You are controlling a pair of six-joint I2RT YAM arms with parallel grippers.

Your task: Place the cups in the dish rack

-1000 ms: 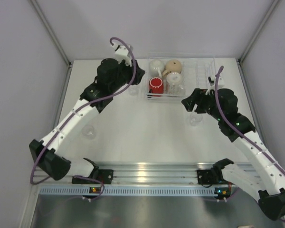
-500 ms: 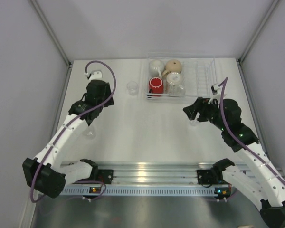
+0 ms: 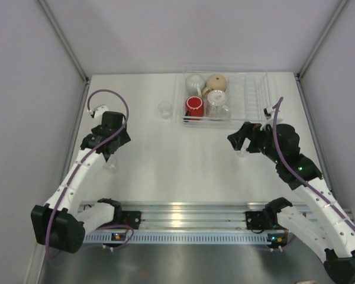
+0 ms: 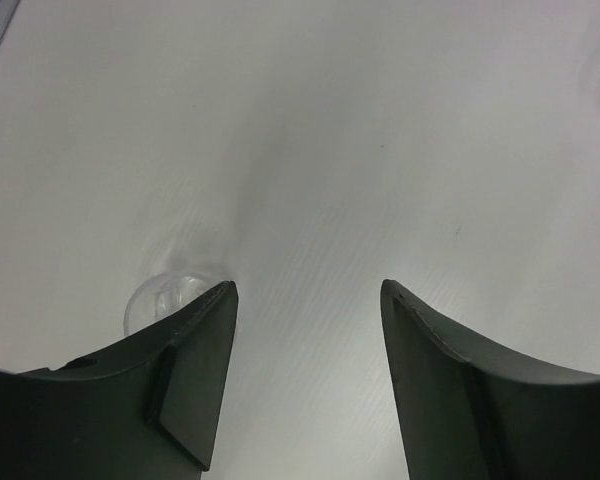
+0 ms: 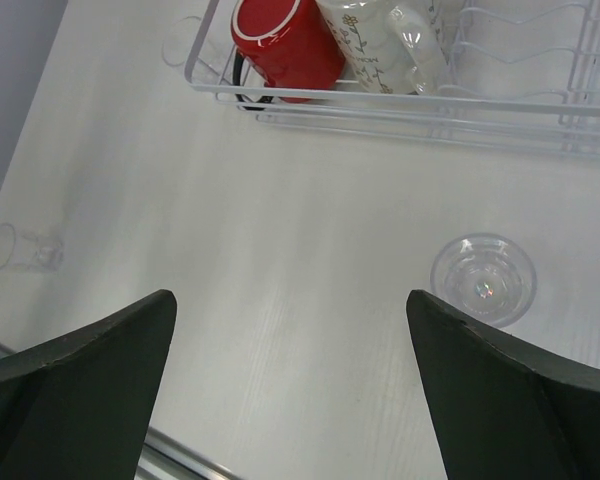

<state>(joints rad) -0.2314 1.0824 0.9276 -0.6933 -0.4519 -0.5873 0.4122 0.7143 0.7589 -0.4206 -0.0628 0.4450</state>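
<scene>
The clear dish rack point(image 3: 251, 97) stands at the back right and holds a white mug point(image 3: 195, 81), a tan mug point(image 3: 216, 81), a red mug point(image 3: 194, 107) and a clear flower-printed cup point(image 3: 218, 104). In the right wrist view the red mug point(image 5: 285, 45) lies at the near corner of the rack point(image 5: 410, 100). My left gripper point(image 3: 109, 152) point(image 4: 308, 290) is open over bare table, a small clear glass point(image 4: 163, 298) point(image 3: 111, 163) just beside its left fingertip. My right gripper point(image 3: 241, 142) point(image 5: 290, 295) is wide open, another small glass point(image 5: 482, 278) point(image 3: 242, 149) just past its right fingertip.
A third small clear glass point(image 3: 164, 109) stands left of the rack. The right wrist view also shows a glass point(image 5: 20, 248) far off at the left. Grey walls close in the table; a metal rail point(image 3: 183, 210) runs along the near edge.
My left arm has pulled back from beside the rack to the near left, its jaws widening. My right gripper has dropped slightly toward the glass and opened wider.
</scene>
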